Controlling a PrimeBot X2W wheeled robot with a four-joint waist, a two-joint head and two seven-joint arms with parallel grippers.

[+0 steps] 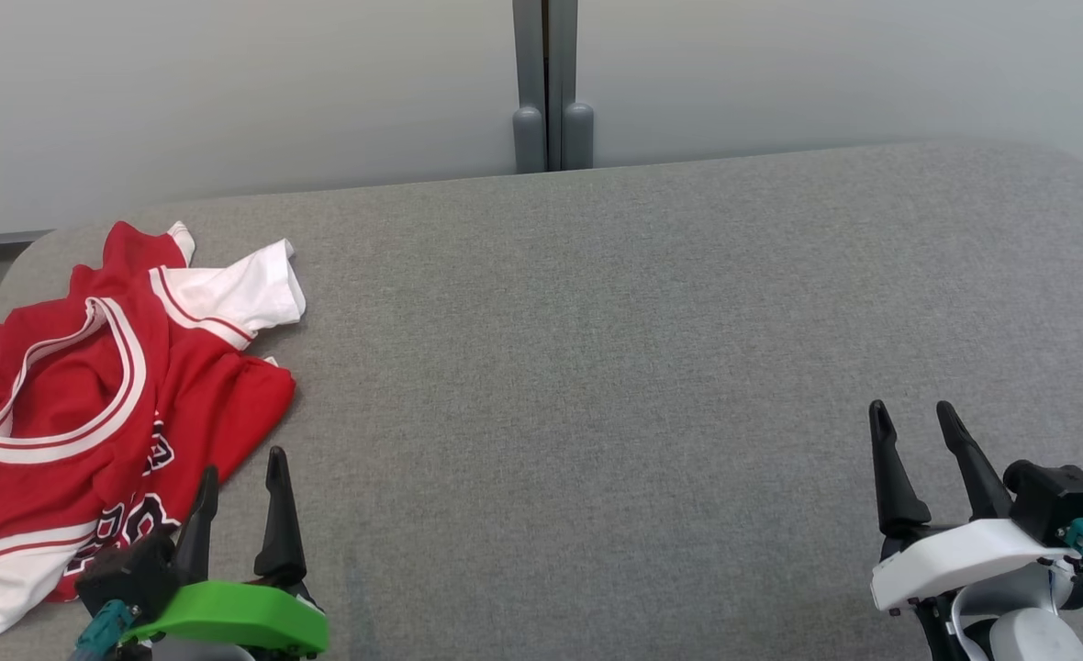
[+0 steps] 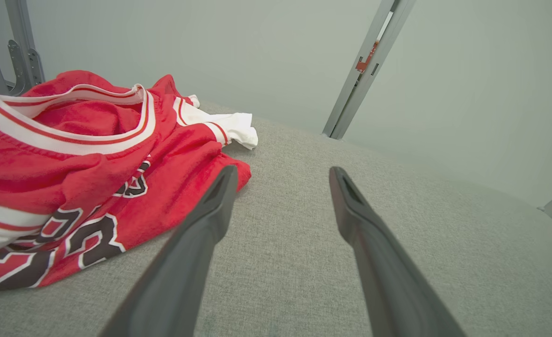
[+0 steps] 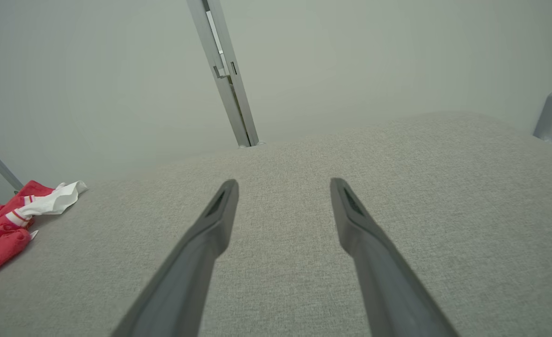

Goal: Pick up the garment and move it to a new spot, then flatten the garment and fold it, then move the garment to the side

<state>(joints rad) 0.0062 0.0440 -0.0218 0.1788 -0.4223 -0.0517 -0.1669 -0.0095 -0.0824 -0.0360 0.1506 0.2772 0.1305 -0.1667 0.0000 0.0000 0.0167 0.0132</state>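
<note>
Garment [image 1: 92, 395], a red jersey with white trim and dark numbers, lies in a rumpled heap at the left end of the grey cloth-covered desk [image 1: 597, 367]. One white sleeve is flopped out toward the pale wall [image 1: 229, 92] behind. The collar gapes upward and the body is bunched over itself, so it is neither spread flat nor folded.

As far as I can judge, none of the job has been started. The jersey has not been lifted, carried, smoothed or folded, so every step is left to do. The broad middle of the desk looks to me like the natural new spot for it.

The left gripper [image 1: 242, 464] sits low at the front, just beside the jersey's near edge. Its two dark fingers are spread wide with nothing between them. From its own wrist camera, one finger lines up with the red hem, but I can't tell whether it touches the cloth.

The right gripper [image 1: 911, 410] is well apart on the other side, over bare grey fabric. It is equally wide open and holds nothing.

The left one is much nearer, so I'd expect the first grab to fall to it.
</note>
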